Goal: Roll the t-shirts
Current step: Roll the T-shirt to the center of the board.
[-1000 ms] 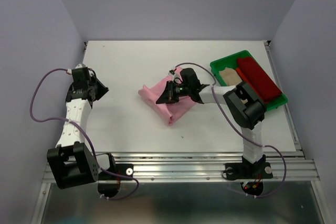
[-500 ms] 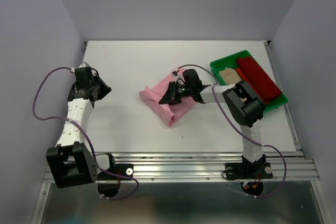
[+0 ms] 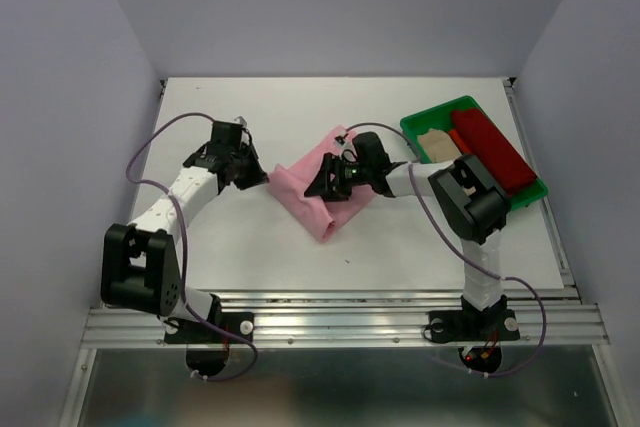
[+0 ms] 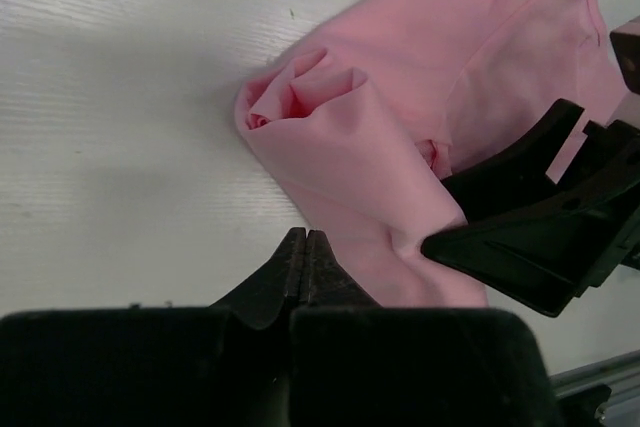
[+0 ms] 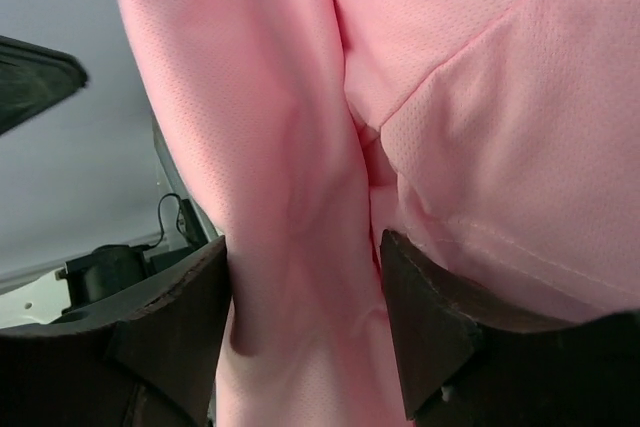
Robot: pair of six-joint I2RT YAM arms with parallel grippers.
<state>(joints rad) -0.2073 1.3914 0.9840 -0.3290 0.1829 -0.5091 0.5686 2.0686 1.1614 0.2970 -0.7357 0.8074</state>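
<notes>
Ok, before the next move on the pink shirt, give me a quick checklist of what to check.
1. Roll on the pink t-shirt: not ok, one end curled, rest loose.
2. It lies fully on the table: ok.
3. The left pincer open to grasp: not ok, shut, tips by the curled end.
4. The right pincer open: ok, jaws apart astride a fold.
5. The dark red t-shirt and beige t-shirt stowed: ok, in the green tray.
</notes>
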